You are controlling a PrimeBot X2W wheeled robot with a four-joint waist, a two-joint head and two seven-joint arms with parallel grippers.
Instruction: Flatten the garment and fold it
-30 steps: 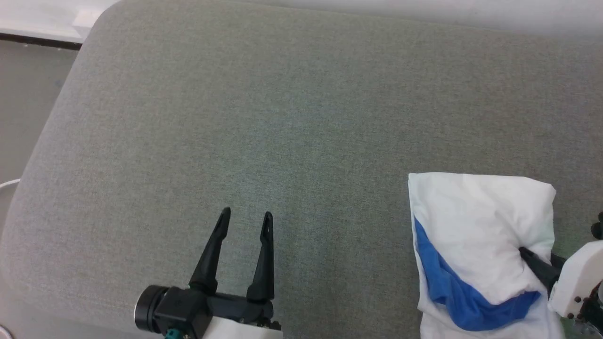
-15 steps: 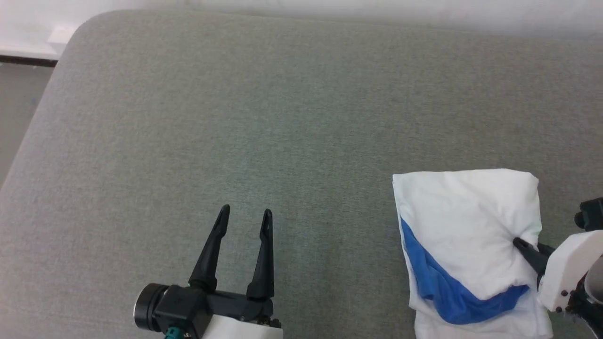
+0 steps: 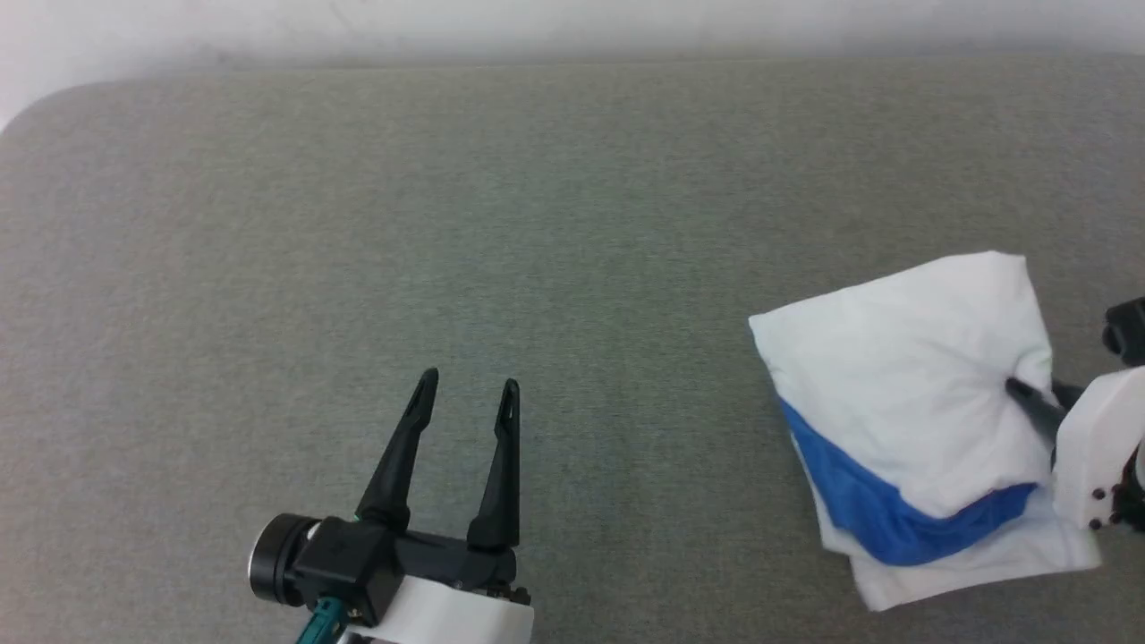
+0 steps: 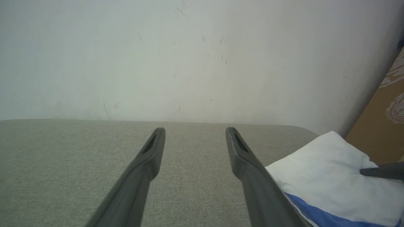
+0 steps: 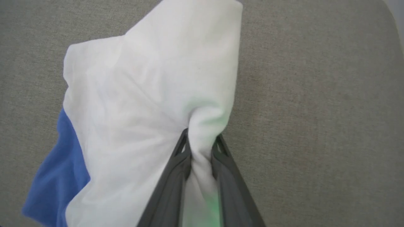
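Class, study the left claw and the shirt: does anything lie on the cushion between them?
Nothing visible does. Bare grey cushion lies between the open left claw and the shirt, which sits to its right. The right claw is shut on a white fold of it.

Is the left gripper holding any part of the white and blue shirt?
No, the left gripper stands open over the bare grey fabric surface, apart from the shirt, which lies off to its right.

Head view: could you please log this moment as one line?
soft white knit shirt with blue trim: folded, being moved over grey fabric surface | right end effector: shut on its white fold | left end effector: open, empty
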